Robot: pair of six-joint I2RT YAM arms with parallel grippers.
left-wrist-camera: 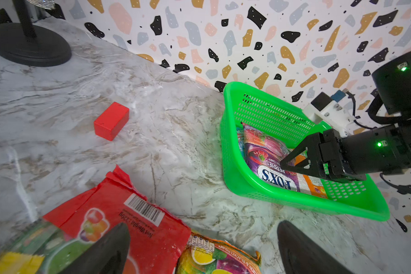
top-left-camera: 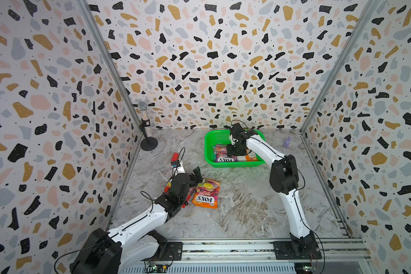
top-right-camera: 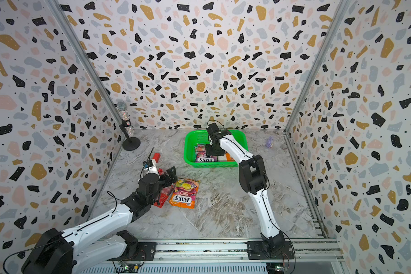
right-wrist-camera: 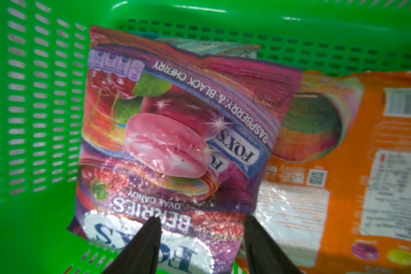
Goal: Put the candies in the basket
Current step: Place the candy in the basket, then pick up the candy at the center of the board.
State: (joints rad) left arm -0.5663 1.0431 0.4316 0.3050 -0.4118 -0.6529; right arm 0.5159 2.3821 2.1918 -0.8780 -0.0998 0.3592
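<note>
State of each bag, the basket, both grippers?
basket: upright, three bags inside
purple bag: in basket, topmost, not gripped
orange bag: in basket, back side up
teal bag: in basket, mostly hidden under purple bag
orange-yellow bag: on table, not yet binned
red bag: on table, not yet binned
left gripper: open, holding nothing
right gripper: open, over purple bag

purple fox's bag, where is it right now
In a top view the purple bag lies in the basket at the table's far side, in its left half, overlapping the orange bag; the right gripper hangs open over its near end.
</note>
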